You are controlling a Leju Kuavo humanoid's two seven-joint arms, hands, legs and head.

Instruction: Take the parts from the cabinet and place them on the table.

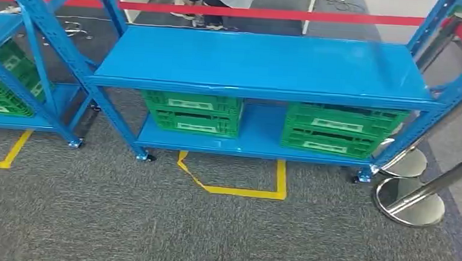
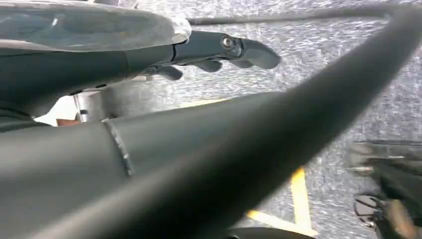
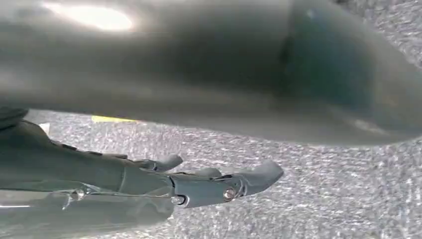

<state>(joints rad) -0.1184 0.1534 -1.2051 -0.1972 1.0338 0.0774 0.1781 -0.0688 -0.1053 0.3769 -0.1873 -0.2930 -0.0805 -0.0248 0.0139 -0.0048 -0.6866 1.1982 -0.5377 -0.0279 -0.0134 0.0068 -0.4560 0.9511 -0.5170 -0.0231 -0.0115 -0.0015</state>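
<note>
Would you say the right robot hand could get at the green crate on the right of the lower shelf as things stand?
Probably not yet: the right robot hand hangs open over the carpet, and bare carpet separates the robot from the green crate, tucked low under the upper shelf.

Left hand (image 2: 209, 55) and right hand (image 3: 209, 184) hang empty, fingers loosely extended

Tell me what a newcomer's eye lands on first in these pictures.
The bright blue shelving rack fills the middle of the head view, its top shelf bare. Two stacks of green crates sit on its bottom shelf, left and right. Yellow floor tape marks the grey carpet in front, and a red barrier belt runs behind.
</note>
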